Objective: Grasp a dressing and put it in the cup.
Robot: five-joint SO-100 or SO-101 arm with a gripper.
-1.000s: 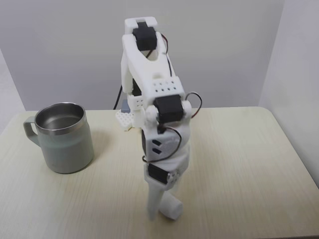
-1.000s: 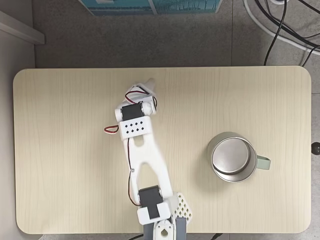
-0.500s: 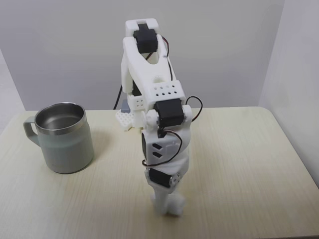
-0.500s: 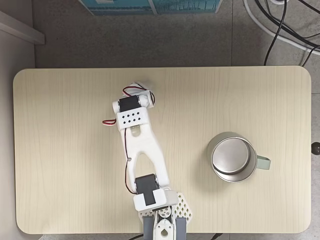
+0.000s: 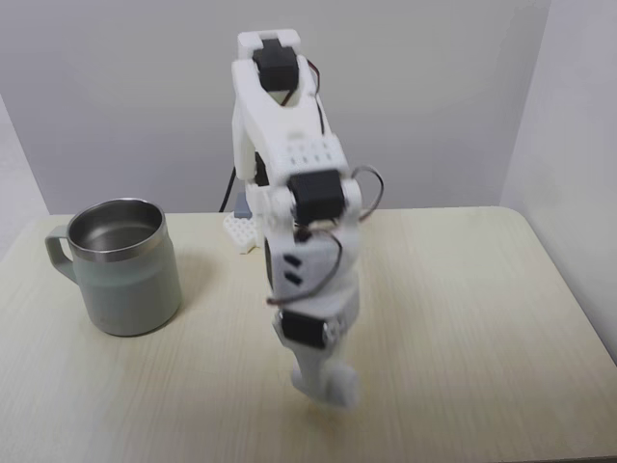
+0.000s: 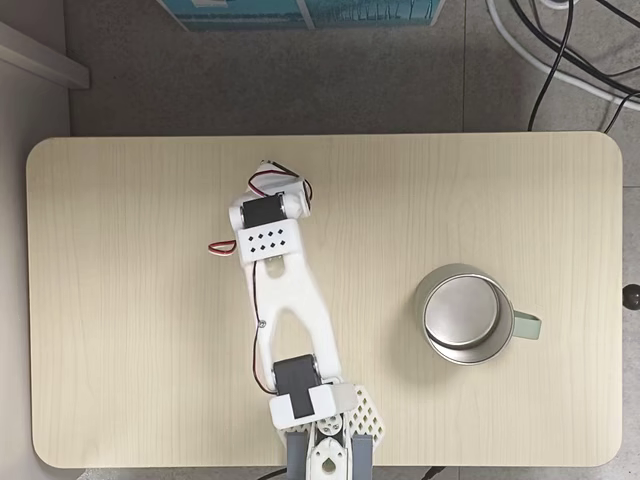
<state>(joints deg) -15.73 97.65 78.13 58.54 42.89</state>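
arm: forearm and wrist have lifted and shifted slightly toward the cup side in a fixed view | end effector (image 5: 323, 386): a second ago open beside the dressing on the desk, now closed and raised just off the desk | dressing (image 5: 339, 388): was lying free, now blurred at the fingertips
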